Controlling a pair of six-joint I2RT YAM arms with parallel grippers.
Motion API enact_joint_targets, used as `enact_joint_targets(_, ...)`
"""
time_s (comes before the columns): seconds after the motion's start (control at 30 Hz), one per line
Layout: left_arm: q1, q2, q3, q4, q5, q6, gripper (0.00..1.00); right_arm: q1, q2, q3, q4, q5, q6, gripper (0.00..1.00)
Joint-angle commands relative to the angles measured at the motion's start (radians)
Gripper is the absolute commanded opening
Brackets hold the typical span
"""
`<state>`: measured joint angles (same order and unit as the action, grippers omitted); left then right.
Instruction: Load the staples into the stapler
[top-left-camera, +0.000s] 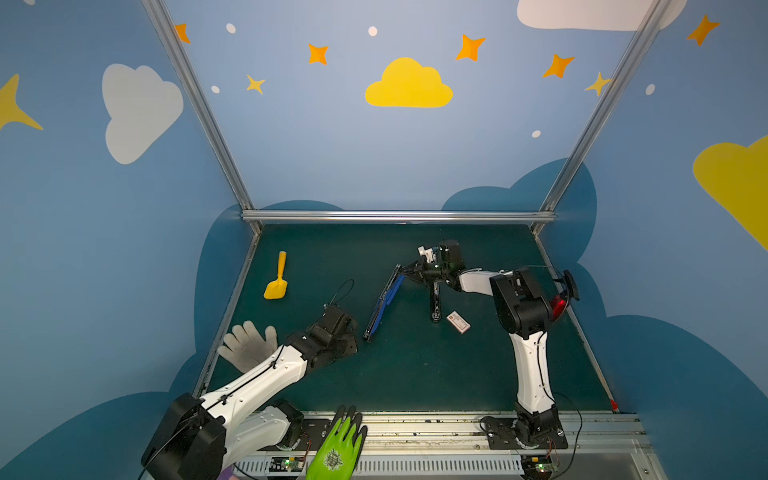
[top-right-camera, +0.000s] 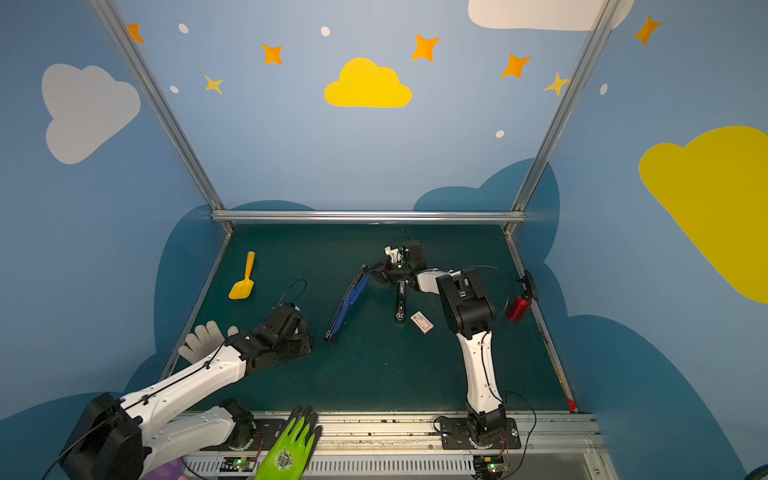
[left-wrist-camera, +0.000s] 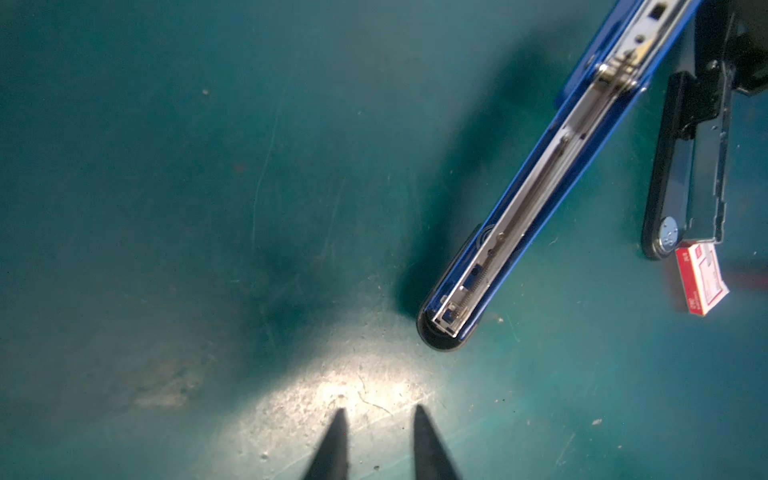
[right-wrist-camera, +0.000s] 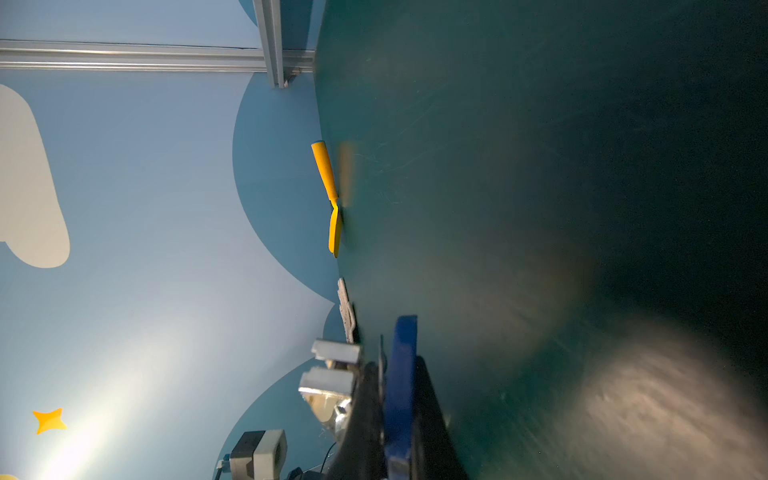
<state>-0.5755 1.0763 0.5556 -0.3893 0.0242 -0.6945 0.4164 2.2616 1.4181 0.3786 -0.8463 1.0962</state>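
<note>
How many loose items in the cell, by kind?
Staplers: 2, blue stapler and black stapler
Gloves: 2, grey glove and green glove
Staple box: 1
Yellow scoop: 1
Red item at the mat's right edge, kind unclear: 1
Total: 7

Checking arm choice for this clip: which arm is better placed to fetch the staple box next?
Left. The right claw is shut on the opened blue stapler, holding it. The left claw is open and empty near the stapler's tip, so it is likely freer to reach the staple box.
</note>
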Motion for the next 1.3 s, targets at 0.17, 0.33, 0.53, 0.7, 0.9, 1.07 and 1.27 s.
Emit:
enact_joint_targets(0.17, -0.003, 0.035, 0.076, 0.027, -0.008, 0.014, 0.41, 0.042, 0.073, 0.078, 0.046, -0.02, 0.005, 0.0)
enact_joint_targets(0.33, -0.009, 0.068, 0.107, 0.031, -0.004, 0.027, 0.41, 0.054, 0.113, 0.12, 0.007, -0.009, -0.014, 0.0)
enact_joint_targets(0.53, -0.028, 0.069, 0.128, 0.026, 0.002, 0.027, 0.42, 0.049, 0.099, 0.128, -0.088, 0.027, -0.075, 0.27)
enact_joint_targets(0.7, -0.065, 0.087, 0.148, 0.033, 0.005, 0.017, 0.42, 0.033, 0.049, 0.116, -0.19, 0.065, -0.144, 0.42)
enact_joint_targets(0.9, -0.123, 0.138, 0.198, 0.05, 0.017, 0.016, 0.43, 0.022, -0.048, 0.101, -0.32, 0.112, -0.25, 0.45)
enact_joint_targets(1.07, -0.161, 0.235, 0.25, 0.083, 0.085, 0.025, 0.45, 0.017, -0.171, 0.029, -0.347, 0.124, -0.303, 0.45)
enact_joint_targets(1.27, -0.181, 0.398, 0.296, 0.148, 0.174, 0.022, 0.46, 0.004, -0.313, -0.087, -0.399, 0.134, -0.367, 0.46)
